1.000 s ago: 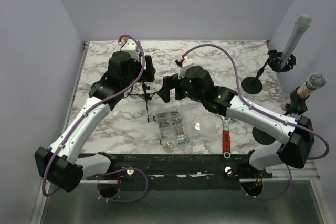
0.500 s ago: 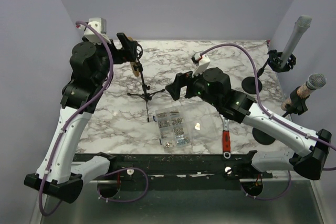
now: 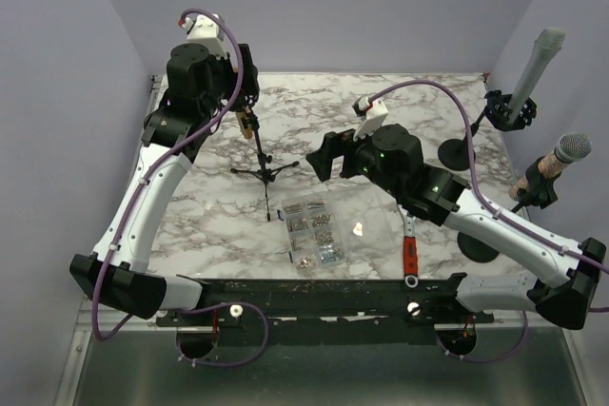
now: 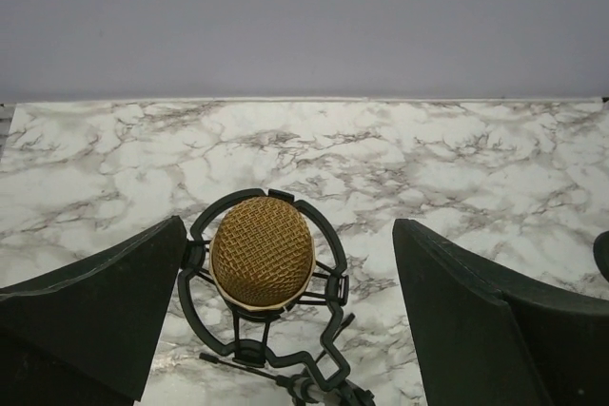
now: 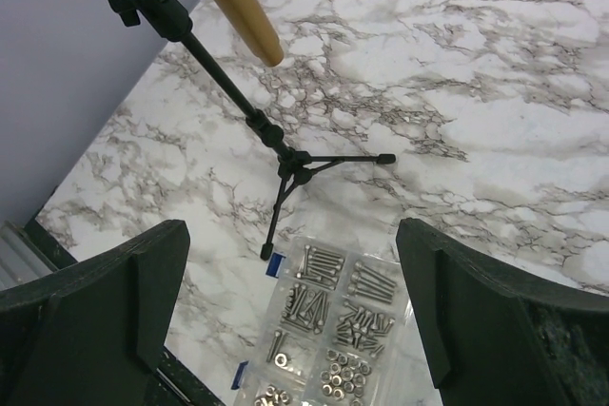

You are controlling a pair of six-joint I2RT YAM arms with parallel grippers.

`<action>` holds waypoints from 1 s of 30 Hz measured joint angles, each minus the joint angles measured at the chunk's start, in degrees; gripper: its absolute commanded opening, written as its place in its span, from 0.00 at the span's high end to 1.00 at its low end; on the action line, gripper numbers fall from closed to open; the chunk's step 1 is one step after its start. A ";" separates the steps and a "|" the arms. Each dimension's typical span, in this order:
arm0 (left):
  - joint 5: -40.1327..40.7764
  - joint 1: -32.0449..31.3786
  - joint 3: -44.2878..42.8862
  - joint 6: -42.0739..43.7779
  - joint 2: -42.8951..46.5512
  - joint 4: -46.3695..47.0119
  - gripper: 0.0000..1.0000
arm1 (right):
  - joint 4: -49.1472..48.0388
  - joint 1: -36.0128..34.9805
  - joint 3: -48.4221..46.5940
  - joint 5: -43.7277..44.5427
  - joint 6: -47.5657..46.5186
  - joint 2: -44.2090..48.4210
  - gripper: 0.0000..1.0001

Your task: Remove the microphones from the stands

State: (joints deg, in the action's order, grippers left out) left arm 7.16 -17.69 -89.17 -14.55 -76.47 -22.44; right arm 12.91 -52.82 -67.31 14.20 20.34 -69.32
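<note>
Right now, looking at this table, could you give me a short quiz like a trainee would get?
1. True or false: the left gripper is shut on the gold microphone.
2. What lies nearest the tripod stand's feet? A) clear screw box B) coffee mug C) laptop
3. Which wrist camera looks at the microphone's mesh head?
Key: 1 false, jaws open either side; 2 A; 3 left.

Clear screw box (image 3: 312, 232) on marble table (image 3: 400, 106). Red-handled tool (image 3: 410, 254) lies near, to its right. Grey microphone (image 3: 535, 62) and mesh-head microphone (image 3: 572, 147) tilted at right edge.
</note>
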 measured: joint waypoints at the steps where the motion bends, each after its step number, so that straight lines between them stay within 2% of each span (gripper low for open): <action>1: 0.20 0.00 0.02 0.28 -0.22 -0.33 0.11 | 0.11 0.00 0.00 0.13 -0.04 -0.07 0.00; 10: 1.49 0.00 2.01 2.56 -0.55 -0.39 0.22 | 0.50 0.00 -0.02 0.28 -0.35 -1.90 0.00; 18: 2.01 0.00 3.06 3.76 -1.16 -0.44 0.40 | 0.48 0.00 -0.02 0.26 -0.24 -2.01 0.00; 24: 2.01 0.00 3.06 4.02 -2.56 -0.44 0.41 | 0.48 0.00 -0.02 0.26 -0.22 -2.01 0.00; 26: 2.01 0.00 3.06 4.04 -2.91 -0.44 0.48 | 0.50 0.00 -0.02 0.26 -0.22 -2.01 0.00; 30: 2.12 0.02 3.06 4.17 -3.37 -0.44 0.71 | 0.50 0.00 -0.02 0.26 0.04 -1.99 0.00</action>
State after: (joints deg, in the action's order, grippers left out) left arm 9.28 -17.67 -86.11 -10.37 -79.83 -22.87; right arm 13.41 -52.82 -67.33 14.46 20.38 -71.31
